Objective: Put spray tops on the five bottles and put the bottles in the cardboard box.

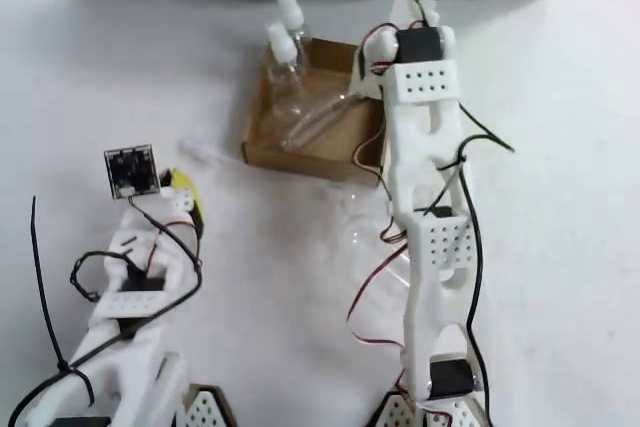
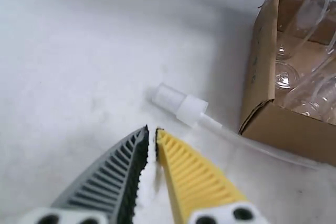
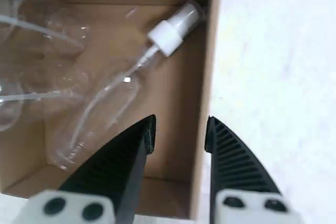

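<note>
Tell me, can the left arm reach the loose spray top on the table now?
Probably yes. The spray top lies on bare table just ahead of the left tool, with nothing between them. The tool is shut and must open first.

Bottles (image 1: 310,115) lie in the cardboard box (image 1: 300,162), a spray top (image 1: 196,151) just beside it.

The cardboard box (image 1: 290,159) is brown matt paperboard. The bottles (image 3: 100,108) are clear glossy plastic. The loose spray top (image 2: 181,106) is smooth white plastic.
</note>
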